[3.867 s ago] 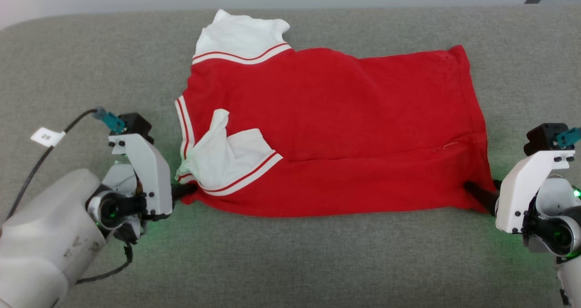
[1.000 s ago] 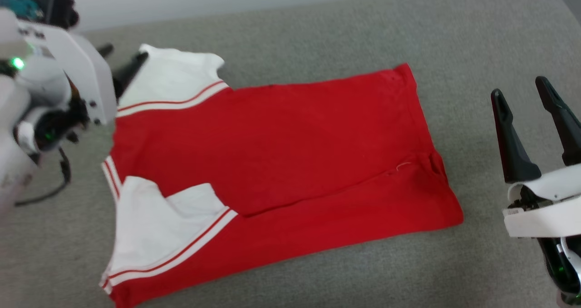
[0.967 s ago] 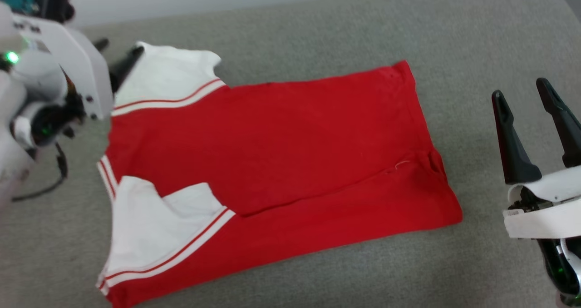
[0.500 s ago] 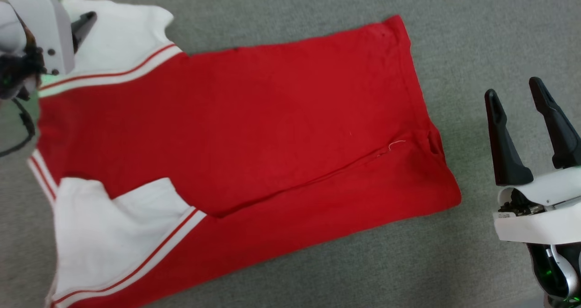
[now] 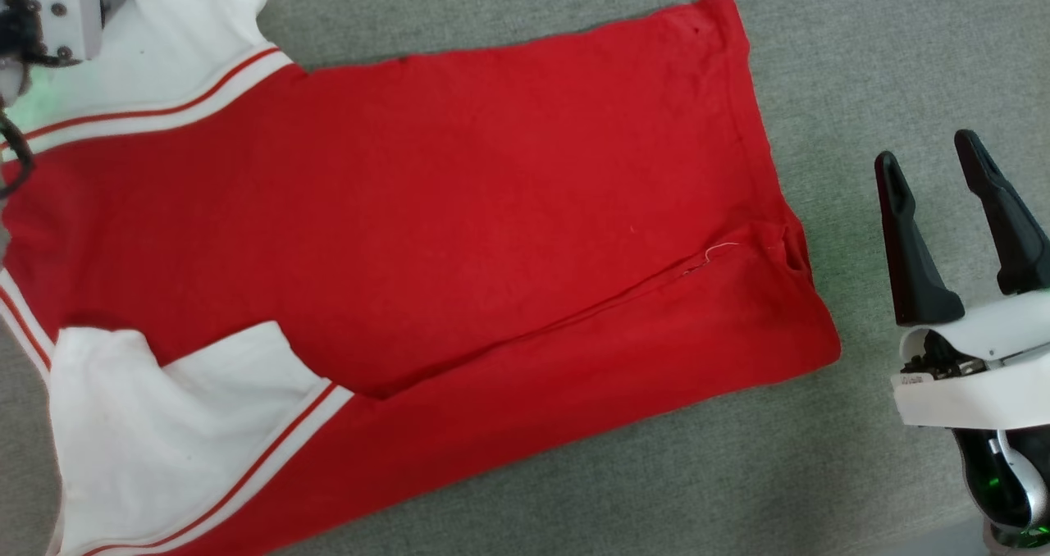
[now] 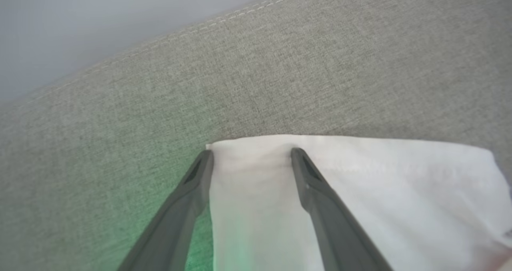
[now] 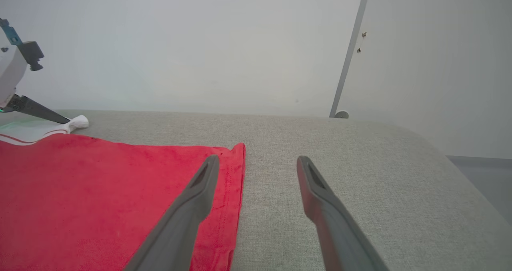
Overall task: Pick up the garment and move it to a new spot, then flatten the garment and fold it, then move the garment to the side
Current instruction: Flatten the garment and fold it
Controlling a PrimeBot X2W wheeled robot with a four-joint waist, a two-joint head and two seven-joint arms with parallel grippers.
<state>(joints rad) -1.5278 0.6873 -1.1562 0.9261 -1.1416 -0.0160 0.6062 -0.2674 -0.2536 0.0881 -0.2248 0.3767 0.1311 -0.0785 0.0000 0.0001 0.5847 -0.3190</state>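
Quick read: the garment (image 5: 459, 211) lies flat on the grey cushion (image 5: 861, 47). Its long axis runs L-R across the head view, a bit tilted, w/ sleeves + neck end toward the robot's left and the hem (image 5: 759, 129) toward its right. The near long edge is lapped over the body, near sleeve on top.

The left gripper (image 6: 252, 153) is at the far white sleeve (image 5: 164, 31), fingers spread wide. One is at the sleeve's edge, the other over the cloth, nothing pinched. The tips are right down at the fabric.

The right gripper (image 5: 926, 148) is spread wide too and holds nothing. It sits over bare cushion just beside the hem's near corner, fingers pointing away from the robot, so the shirt lies to its left.

IMO next is folding the far side in. The left arm is at its end; the right would need to go fwd along the hem to the far corner.
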